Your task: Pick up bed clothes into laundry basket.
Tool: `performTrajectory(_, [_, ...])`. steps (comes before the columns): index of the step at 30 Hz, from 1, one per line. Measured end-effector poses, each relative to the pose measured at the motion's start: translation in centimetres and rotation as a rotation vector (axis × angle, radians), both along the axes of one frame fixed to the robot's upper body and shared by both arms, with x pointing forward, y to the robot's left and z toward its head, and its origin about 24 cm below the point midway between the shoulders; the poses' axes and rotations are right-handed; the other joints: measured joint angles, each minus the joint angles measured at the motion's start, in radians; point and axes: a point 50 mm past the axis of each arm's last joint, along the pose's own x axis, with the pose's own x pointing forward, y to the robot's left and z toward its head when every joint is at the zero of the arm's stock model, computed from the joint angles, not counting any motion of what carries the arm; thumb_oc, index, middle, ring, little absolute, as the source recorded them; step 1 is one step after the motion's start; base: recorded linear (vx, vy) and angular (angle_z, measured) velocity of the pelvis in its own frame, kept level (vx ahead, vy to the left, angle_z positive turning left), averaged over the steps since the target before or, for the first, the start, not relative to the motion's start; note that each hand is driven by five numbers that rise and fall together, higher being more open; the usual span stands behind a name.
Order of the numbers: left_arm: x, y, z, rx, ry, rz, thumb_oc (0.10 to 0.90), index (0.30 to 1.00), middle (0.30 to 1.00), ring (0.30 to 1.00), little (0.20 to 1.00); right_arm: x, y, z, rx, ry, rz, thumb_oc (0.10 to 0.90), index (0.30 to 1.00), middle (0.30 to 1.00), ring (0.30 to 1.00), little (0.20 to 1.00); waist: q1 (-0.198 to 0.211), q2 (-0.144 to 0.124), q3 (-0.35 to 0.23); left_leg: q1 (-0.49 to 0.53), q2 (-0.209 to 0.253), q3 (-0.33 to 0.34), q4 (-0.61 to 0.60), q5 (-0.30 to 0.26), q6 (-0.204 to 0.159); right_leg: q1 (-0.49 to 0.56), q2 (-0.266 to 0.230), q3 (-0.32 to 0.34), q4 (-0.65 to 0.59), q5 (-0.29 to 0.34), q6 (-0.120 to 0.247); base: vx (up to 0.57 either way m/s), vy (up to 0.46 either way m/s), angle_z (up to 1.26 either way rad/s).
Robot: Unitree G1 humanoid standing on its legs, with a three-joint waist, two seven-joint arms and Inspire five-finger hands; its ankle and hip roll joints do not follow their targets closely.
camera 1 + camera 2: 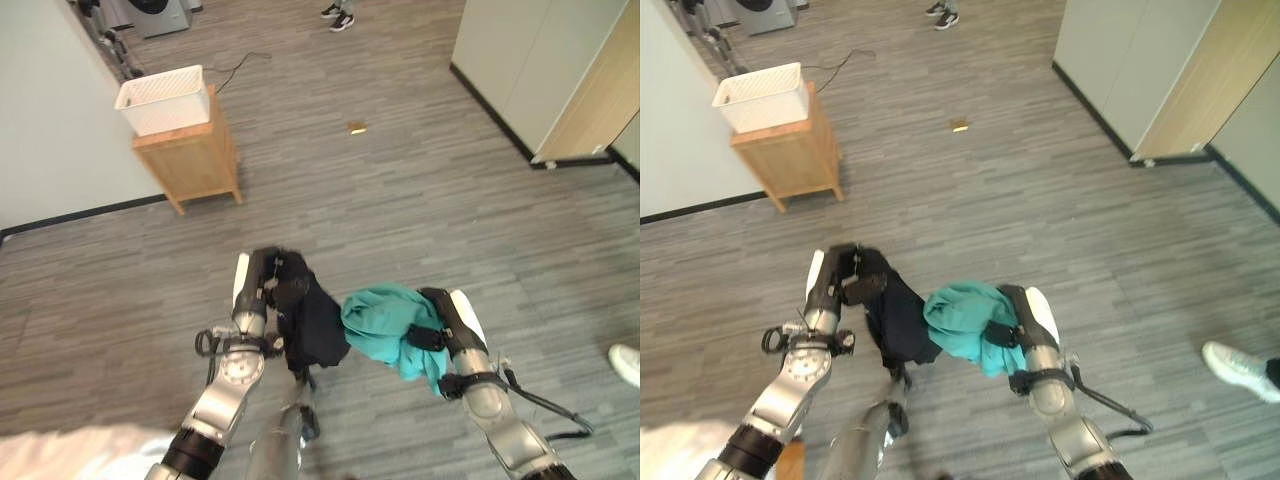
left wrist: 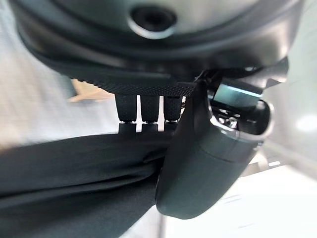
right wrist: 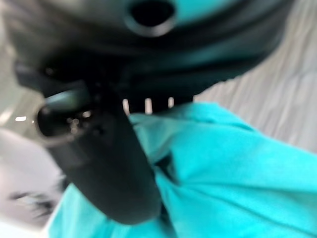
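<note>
Step in hand, as judged: carrying. Both garments are lifted and neither is yet in the basket.

Far left, against the wall: a white laundry basket (image 1: 163,98) stands on a small wooden cabinet (image 1: 190,158). Its interior cannot be read from this angle.

Near left: the left hand (image 1: 272,283) has fingers and thumb curled round a black garment (image 1: 312,325), which hangs from the grasp clear of the floor.

Near right: the right hand (image 1: 432,325) is clamped on a teal garment (image 1: 383,322), bunched over it and draping down.

Next move, as judged: the basket is well apart from both hands, so the robot must approach it, raise each load above the rim and release.
</note>
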Motion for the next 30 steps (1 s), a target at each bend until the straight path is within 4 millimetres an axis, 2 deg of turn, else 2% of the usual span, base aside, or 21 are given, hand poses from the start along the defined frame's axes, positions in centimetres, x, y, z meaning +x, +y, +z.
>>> performTrajectory(1, [0.0, -0.3, 0.0, 0.016, -0.004, -0.007, 0.400, 0.300, 0.300, 0.300, 0.300, -0.1, -0.4, 0.0, -0.008, 0.003, -0.012, 0.400, 0.300, 0.300, 0.300, 0.300, 0.003, 0.016, -0.004, 0.054, -0.021, 0.018, 0.000, -0.017, 0.059, -0.012, 0.017, 0.001, 0.068, -0.014, 0.024, 0.46, 0.093, 0.18])
performTrajectory(2, [-0.1, -0.1, -0.3, 0.056, 0.010, -0.008, 0.400, 0.300, 0.300, 0.300, 0.300, -0.1, 0.0, -0.2, 0.002, 0.011, -0.016, 0.400, 0.300, 0.300, 0.300, 0.300, 0.002, 0.023, -0.007, 0.142, -0.025, -0.053, -0.122, 0.195, 0.090, -0.067, 0.014, -0.011, 0.280, -0.053, 0.098, 0.44, 0.082, 0.21])
performTrajectory(3, [0.2, 0.0, -0.3, 0.075, 0.015, -0.007, 0.400, 0.300, 0.300, 0.300, 0.300, -0.2, 0.4, -0.4, 0.027, 0.010, -0.021, 0.400, 0.300, 0.300, 0.300, 0.300, -0.016, -0.017, -0.003, 0.157, -0.059, -0.078, -0.121, 0.168, 0.060, -0.114, -0.035, -0.002, 0.403, -0.039, 0.122, 0.37, 0.080, 0.65])
performTrajectory(4, [0.6, 0.1, -0.3, 0.097, 0.033, -0.002, 0.400, 0.300, 0.300, 0.300, 0.300, -0.2, 0.8, 0.3, 0.032, -0.015, -0.003, 0.400, 0.300, 0.300, 0.300, 0.300, -0.045, -0.013, 0.011, 0.196, -0.075, -0.142, -0.129, 0.141, 0.052, -0.188, -0.112, -0.004, 0.591, -0.028, 0.133, 0.44, 0.053, 0.82])
performTrajectory(7, [1.8, -0.3, 1.2, 0.100, -0.016, -0.004, 0.400, 0.300, 0.300, 0.300, 0.300, 0.4, 0.6, 2.0, 0.029, -0.093, -0.007, 0.400, 0.300, 0.300, 0.300, 0.300, -0.055, 0.055, 0.097, 0.301, -0.027, -0.218, -0.126, 0.124, -0.005, -0.301, -0.231, -0.012, 0.745, -0.021, 0.132, 0.46, -0.002, 0.60])
performTrajectory(8, [2.2, 0.0, 1.9, 0.105, -0.045, 0.009, 0.400, 0.300, 0.300, 0.300, 0.300, 0.6, 0.7, 2.2, 0.021, -0.102, 0.001, 0.400, 0.300, 0.300, 0.300, 0.300, -0.050, 0.069, 0.104, 0.342, 0.002, -0.252, -0.116, 0.084, 0.014, -0.378, -0.305, -0.041, 0.705, -0.018, 0.131, 0.77, -0.088, 0.46])
performTrajectory(10, [2.9, 0.5, 3.4, 0.117, -0.103, 0.042, 0.400, 0.300, 0.300, 0.300, 0.300, 1.1, 0.8, 2.9, 0.025, -0.133, 0.005, 0.400, 0.300, 0.300, 0.300, 0.300, -0.064, 0.112, 0.130, 0.404, 0.075, -0.338, -0.109, 0.050, -0.056, -0.424, -0.319, -0.107, 0.455, 0.016, 0.121, 0.54, -0.198, 0.75])
performTrajectory(13, [3.2, 0.8, 3.9, 0.111, -0.135, 0.069, 0.400, 0.300, 0.300, 0.300, 0.300, 1.2, 0.5, 2.7, 0.015, -0.121, 0.001, 0.400, 0.300, 0.300, 0.300, 0.300, -0.097, 0.110, 0.135, 0.475, 0.140, -0.428, -0.117, 0.020, -0.046, -0.446, -0.246, 0.045, -0.010, 0.178, 0.128, 0.59, -0.325, 1.18])
performTrajectory(14, [3.3, 1.1, 4.1, 0.134, -0.146, 0.075, 0.400, 0.300, 0.300, 0.300, 0.300, 1.2, 0.5, 2.7, 0.017, -0.122, -0.004, 0.400, 0.300, 0.300, 0.300, 0.300, -0.117, 0.091, 0.134, 0.488, 0.160, -0.462, -0.117, 0.007, -0.089, -0.445, -0.224, 0.153, -0.185, 0.269, 0.154, 0.28, -0.139, 1.16])
performTrajectory(15, [3.3, 1.2, 4.1, 0.141, -0.147, 0.074, 0.400, 0.300, 0.300, 0.300, 0.300, 1.2, 0.5, 2.7, 0.018, -0.121, -0.006, 0.400, 0.300, 0.300, 0.300, 0.300, -0.122, 0.082, 0.134, 0.494, 0.162, -0.462, -0.117, 0.006, -0.097, -0.445, -0.231, 0.163, -0.211, 0.288, 0.159, 0.26, -0.144, 1.48])
performTrajectory(16, [3.2, 1.6, 3.8, 0.166, -0.136, 0.076, 0.400, 0.300, 0.300, 0.300, 0.300, 1.2, 0.6, 2.2, 0.026, -0.102, -0.010, 0.400, 0.300, 0.300, 0.300, 0.300, -0.133, 0.023, 0.122, 0.538, 0.167, -0.470, -0.139, -0.019, -0.149, -0.435, -0.254, 0.200, -0.255, 0.317, 0.158, 0.18, -0.145, 1.32])
performTrajectory(17, [2.8, 1.6, 2.9, 0.161, -0.101, 0.079, 0.400, 0.300, 0.300, 0.300, 0.300, 1.4, 0.1, 1.9, 0.012, -0.083, -0.026, 0.400, 0.300, 0.300, 0.300, 0.300, -0.132, 0.024, 0.117, 0.579, 0.230, -0.436, -0.140, -0.071, -0.254, -0.436, -0.224, 0.183, -0.188, 0.565, 0.089, 0.26, -0.247, 1.04])
performTrajectory(20, [2.3, 0.4, 1.5, 0.153, -0.046, 0.041, 0.400, 0.300, 0.300, 0.300, 0.300, 2.6, -1.0, 2.4, -0.003, -0.095, -0.074, 0.400, 0.300, 0.300, 0.300, 0.300, -0.114, 0.054, 0.116, 0.578, 0.222, -0.398, -0.138, -0.051, -0.300, -0.444, -0.156, 0.149, -0.144, 0.486, 0.027, 0.24, -0.338, 0.29])
performTrajectory(21, [2.1, -0.1, 1.1, 0.134, -0.028, 0.022, 0.400, 0.300, 0.300, 0.300, 0.300, 2.5, -1.3, 2.2, 0.005, -0.087, -0.096, 0.400, 0.300, 0.300, 0.300, 0.300, -0.137, 0.049, 0.122, 0.557, 0.238, -0.360, -0.062, 0.014, -0.294, -0.400, -0.127, 0.098, -0.153, 0.463, 0.001, 0.09, -0.256, 0.59])
performTrajectory(23, [1.7, -0.4, 0.7, 0.122, -0.018, 0.019, 0.400, 0.300, 0.300, 0.300, 0.300, 2.1, -1.5, 1.8, 0.005, -0.070, -0.104, 0.400, 0.300, 0.300, 0.300, 0.300, -0.121, 0.022, 0.132, 0.533, 0.249, -0.381, 0.036, 0.056, -0.315, -0.344, -0.113, 0.076, -0.176, 0.445, -0.018, 0.03, -0.221, 0.45])
performTrajectory(24, [1.4, -0.5, 0.3, 0.115, -0.005, 0.015, 0.400, 0.300, 0.300, 0.300, 0.300, 1.6, -1.9, 1.4, 0.014, -0.059, -0.123, 0.400, 0.300, 0.300, 0.300, 0.300, -0.104, -0.008, 0.141, 0.433, 0.248, -0.423, 0.217, 0.125, -0.381, -0.290, -0.123, 0.056, -0.211, 0.435, -0.035, 0.04, -0.184, 0.39])
performTrajectory(25, [1.2, -0.5, 0.0, 0.111, 0.003, 0.016, 0.400, 0.300, 0.300, 0.300, 0.300, 1.3, -2.0, 1.3, 0.024, -0.053, -0.130, 0.400, 0.300, 0.300, 0.300, 0.300, -0.111, -0.015, 0.139, 0.403, 0.249, -0.408, 0.252, 0.134, -0.412, -0.264, -0.133, 0.034, -0.240, 0.437, -0.033, 0.05, -0.090, 0.51])
performTrajectory(27, [0.9, -0.1, -0.3, 0.108, 0.016, 0.028, 0.400, 0.300, 0.300, 0.300, 0.300, 0.7, -1.8, 0.9, 0.057, -0.041, -0.132, 0.400, 0.300, 0.300, 0.300, 0.300, -0.114, -0.009, 0.136, 0.351, 0.254, -0.301, 0.145, 0.091, -0.397, -0.231, -0.137, -0.025, -0.266, 0.416, 0.006, 0.09, -0.023, 0.52])
performTrajectory(28, [0.8, -0.4, -0.4, 0.094, 0.019, 0.025, 0.400, 0.300, 0.300, 0.300, 0.300, 0.5, -1.9, 0.7, 0.067, -0.032, -0.137, 0.400, 0.300, 0.300, 0.300, 0.300, -0.125, 0.014, 0.132, 0.347, 0.269, -0.243, 0.045, 0.099, -0.384, -0.234, -0.135, -0.080, -0.251, 0.370, 0.084, 0.05, -0.002, 0.45])
performTrajectory(29, [0.8, -0.7, -0.3, 0.077, 0.016, 0.023, 0.400, 0.300, 0.300, 0.300, 0.300, 0.1, -1.9, 0.4, 0.074, -0.019, -0.135, 0.400, 0.300, 0.300, 0.300, 0.300, -0.120, 0.045, 0.127, 0.326, 0.289, -0.242, -0.018, 0.110, -0.389, -0.269, -0.120, -0.092, -0.178, 0.352, 0.042, 0.03, -0.002, 0.51])
performTrajectory(30, [0.9, -0.8, -0.1, 0.076, 0.006, 0.017, 0.400, 0.300, 0.300, 0.300, 0.300, -0.4, -1.8, -0.2, 0.084, 0.006, -0.139, 0.400, 0.300, 0.300, 0.300, 0.300, -0.124, 0.039, 0.127, 0.323, 0.301, -0.207, -0.048, 0.115, -0.393, -0.252, -0.120, -0.146, -0.179, 0.351, -0.032, 0.01, 0.023, 0.71])
